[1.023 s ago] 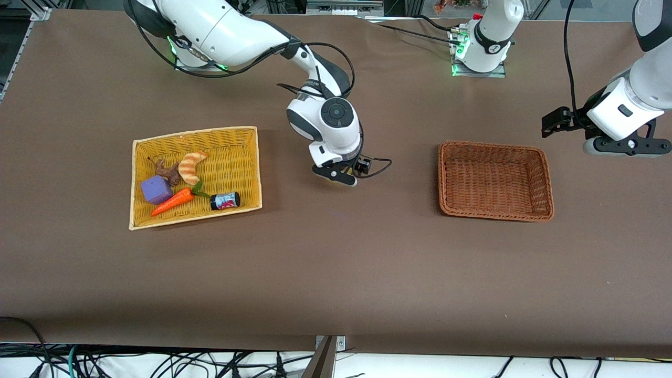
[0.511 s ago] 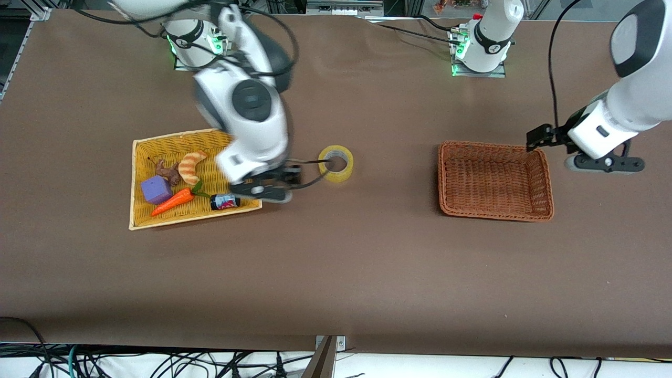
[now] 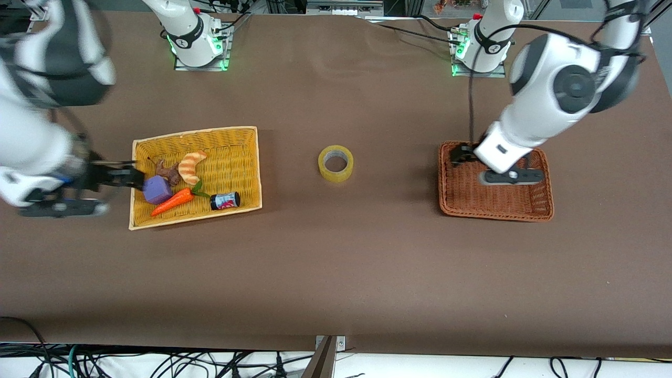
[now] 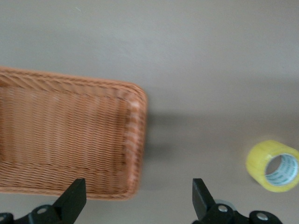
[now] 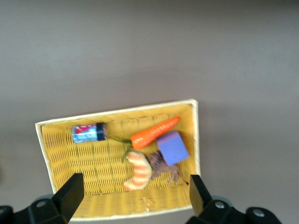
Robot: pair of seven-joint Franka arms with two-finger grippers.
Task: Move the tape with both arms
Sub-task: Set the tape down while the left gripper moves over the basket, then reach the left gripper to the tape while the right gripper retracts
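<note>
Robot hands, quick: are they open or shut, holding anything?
Left tool: open, holding nothing, over the brown basket.
Right tool: open, holding nothing, beside the yellow basket.

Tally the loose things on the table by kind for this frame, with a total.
Baskets: 2, yellow basket and brown basket
Tape: 1
Toy foods: 2, croissant, carrot
Purple block: 1
Black can: 1
Brown figure: 1
Total: 8
</note>
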